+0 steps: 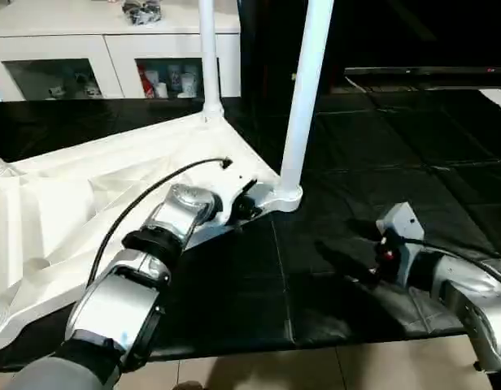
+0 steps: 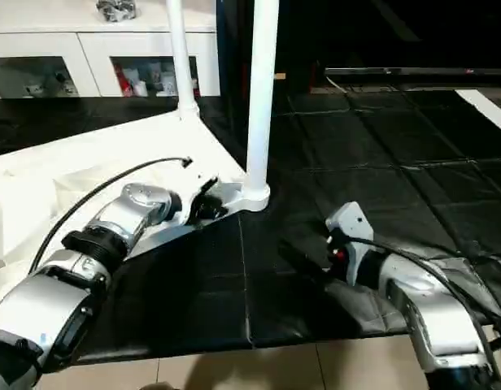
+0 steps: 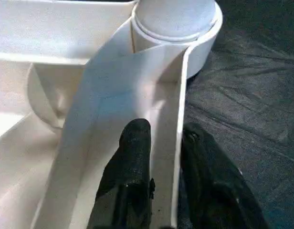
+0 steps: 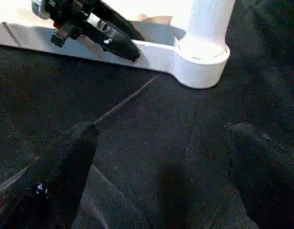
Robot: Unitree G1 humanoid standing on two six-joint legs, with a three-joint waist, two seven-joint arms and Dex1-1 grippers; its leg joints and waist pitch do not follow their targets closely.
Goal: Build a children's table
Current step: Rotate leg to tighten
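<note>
Gripping the tabletop's (image 1: 112, 175) thin edge wall near the centre of the frame, the left hand (image 3: 163, 143) has one black finger (image 3: 132, 157) inside the rim and one outside, closed on the wall. The tabletop lies underside up across the left of the frame on the black mat (image 1: 372, 162). Two legs (image 1: 303, 97) stand upright in its corner sockets. At lower right, the right hand (image 4: 156, 152) hovers over the mat, fingers spread wide and empty.

One tabletop (image 1: 112, 175), two upright legs (image 1: 303, 97)
</note>
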